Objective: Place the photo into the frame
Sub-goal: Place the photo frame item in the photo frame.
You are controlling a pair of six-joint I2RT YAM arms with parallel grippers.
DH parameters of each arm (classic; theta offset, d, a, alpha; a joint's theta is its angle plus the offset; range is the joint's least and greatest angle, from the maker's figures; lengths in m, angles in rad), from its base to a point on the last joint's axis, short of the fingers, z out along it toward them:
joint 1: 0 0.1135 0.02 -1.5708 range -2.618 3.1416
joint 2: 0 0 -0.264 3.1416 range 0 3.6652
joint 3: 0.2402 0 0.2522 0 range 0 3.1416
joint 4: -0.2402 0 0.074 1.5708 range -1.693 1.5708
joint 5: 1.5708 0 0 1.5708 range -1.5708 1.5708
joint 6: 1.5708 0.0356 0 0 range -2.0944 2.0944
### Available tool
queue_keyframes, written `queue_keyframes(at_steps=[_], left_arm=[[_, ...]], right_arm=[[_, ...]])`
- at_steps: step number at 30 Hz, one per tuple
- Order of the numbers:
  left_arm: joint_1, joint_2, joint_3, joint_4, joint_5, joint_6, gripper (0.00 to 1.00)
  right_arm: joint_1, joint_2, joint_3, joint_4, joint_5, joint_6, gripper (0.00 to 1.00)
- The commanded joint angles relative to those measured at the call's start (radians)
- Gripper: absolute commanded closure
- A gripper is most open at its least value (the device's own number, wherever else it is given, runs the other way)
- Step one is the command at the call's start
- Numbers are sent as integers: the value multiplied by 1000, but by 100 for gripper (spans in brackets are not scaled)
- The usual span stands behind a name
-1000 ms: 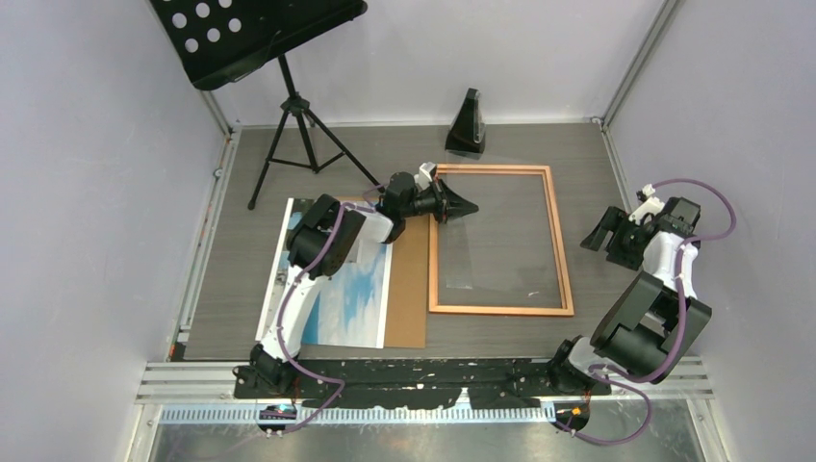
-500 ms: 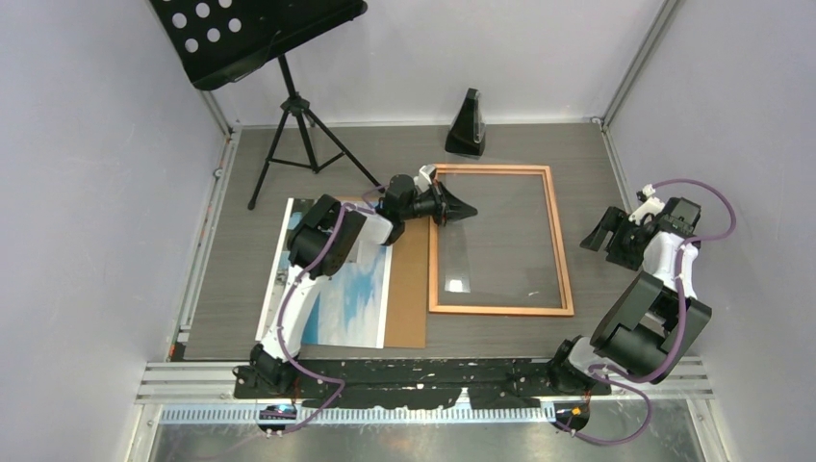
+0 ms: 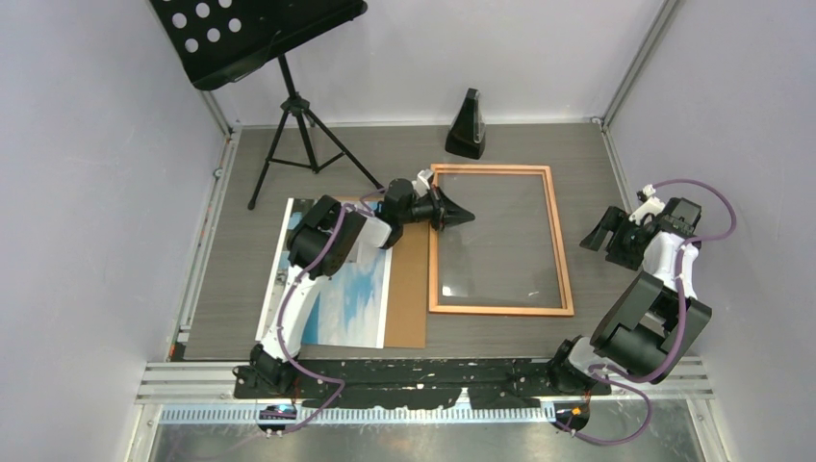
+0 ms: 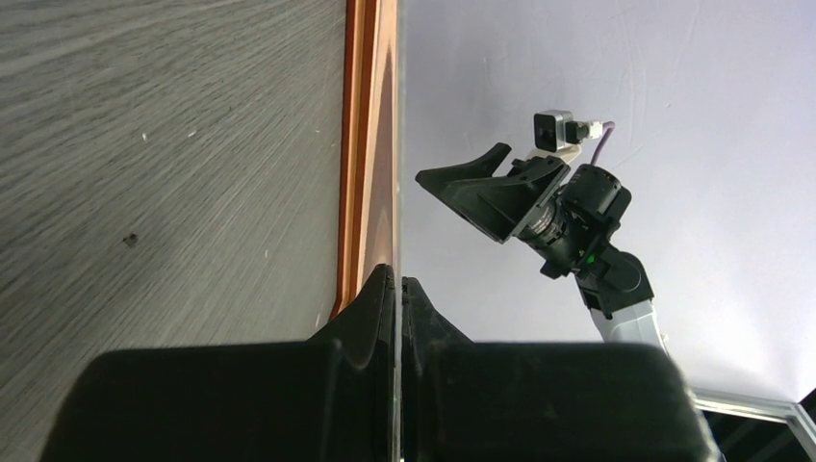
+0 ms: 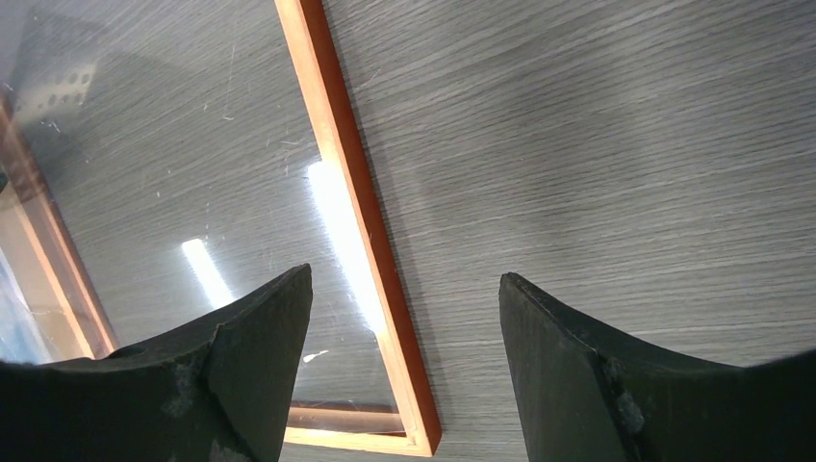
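The copper-orange frame lies flat on the table, right of centre. My left gripper reaches over the frame's upper left corner and is shut on the edge of a clear pane that lies within the frame. In the left wrist view the pane runs edge-on between the closed fingertips, beside the frame rail. The photo, showing blue sky, lies at the left, partly under my left arm. My right gripper hangs open just right of the frame, holding nothing, its fingers about midway along the frame's right rail.
A plain brown backing board lies between photo and frame, under the photo's right edge. A black music stand on a tripod occupies the back left. A small black wedge-shaped object stands just behind the frame. Grey walls enclose the table.
My left gripper has drawn slightly left and down, and the pane's raised edge has sunk closer to the frame. The right arm has not moved.
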Motion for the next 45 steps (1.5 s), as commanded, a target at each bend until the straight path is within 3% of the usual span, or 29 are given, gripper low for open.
queue_keyframes(at_steps=[1, 45], left_arm=[[4, -67, -15, 16, -9, 31, 100], [14, -61, -74, 7, -43, 77, 100]], right_arm=[[-9, -35, 0, 12, -22, -2, 23], [-37, -37, -3, 11, -53, -4, 23]])
